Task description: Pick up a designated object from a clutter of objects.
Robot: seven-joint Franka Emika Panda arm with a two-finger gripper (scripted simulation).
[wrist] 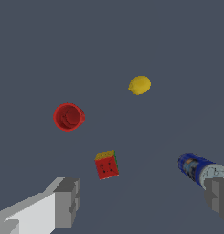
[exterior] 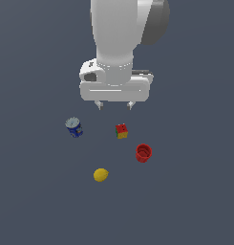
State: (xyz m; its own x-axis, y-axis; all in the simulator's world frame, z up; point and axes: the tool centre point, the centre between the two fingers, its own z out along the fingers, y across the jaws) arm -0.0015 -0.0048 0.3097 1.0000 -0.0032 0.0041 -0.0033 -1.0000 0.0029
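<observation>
The designated object is a small blue can (exterior: 74, 127) with a silvery round lid, standing on the grey floor toward the exterior view's left; it also shows in the wrist view as the blue can (wrist: 199, 168), partly behind one fingertip (wrist: 218, 195). My gripper (exterior: 114, 105) hangs open well above the floor, behind the clutter and holding nothing. The can sits below it and off to the exterior view's left. In the wrist view the gripper (wrist: 143, 201) shows both fingers spread wide apart.
A red-yellow cube (exterior: 121, 130) lies almost under the gripper. A red cup (exterior: 143, 153) stands at the exterior view's right, open end up. A yellow lemon (exterior: 101, 174) lies nearest the front. All rest on a flat dark grey floor (exterior: 37, 201).
</observation>
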